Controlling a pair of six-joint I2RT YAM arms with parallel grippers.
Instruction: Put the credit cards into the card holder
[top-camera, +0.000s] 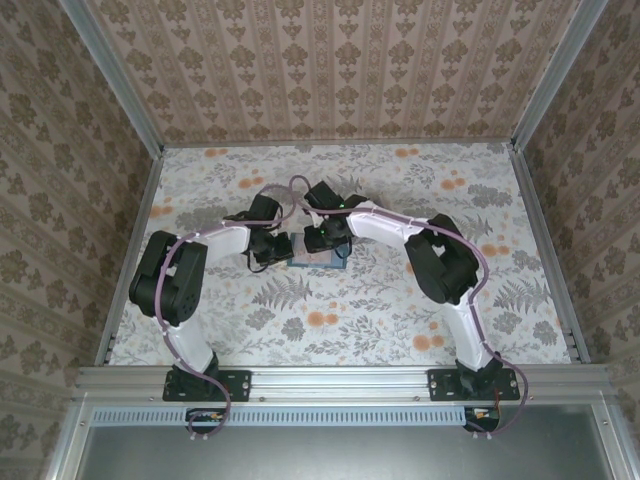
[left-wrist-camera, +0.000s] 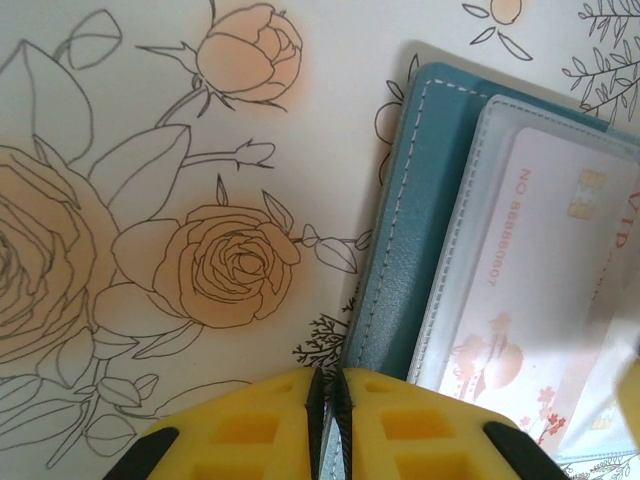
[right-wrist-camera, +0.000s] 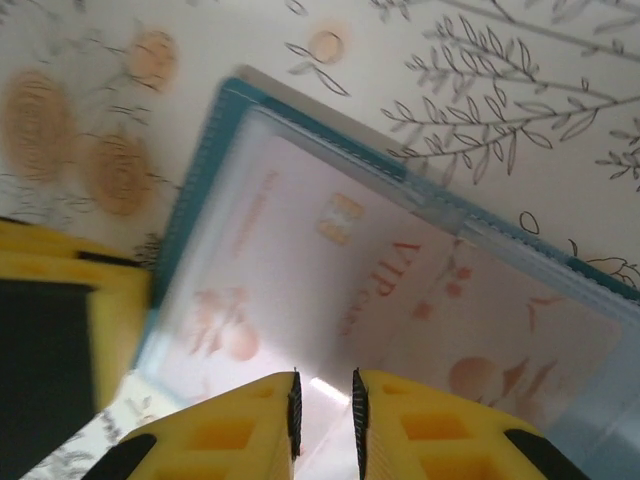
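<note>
The left tool (left-wrist-camera: 327, 400) is almost shut, pinched on the near edge of the teal card holder (left-wrist-camera: 400, 240), which is laid open on the bench (left-wrist-camera: 330, 60) just ahead of both tools. The right tool (right-wrist-camera: 325, 410) is parted by a narrow slit at the near edge of a pale credit card (right-wrist-camera: 300, 250). Whether the card is gripped cannot be told.

- From above, the card holder (top-camera: 322, 262) is partly hidden under the left gripper (top-camera: 275, 250) and the right gripper (top-camera: 325, 238). A good part of it shows, with a pale card inside a teal border.
- In the left wrist view, the card holder runs off the picture's right and bottom edges. The card (left-wrist-camera: 540, 290) has its red lettering cut off at the right.
- The right wrist view is blurred and the card's small print is unreadable. What shows in the narrow gap between the right gripper's fingers is the pale card in its clear sleeve.
</note>
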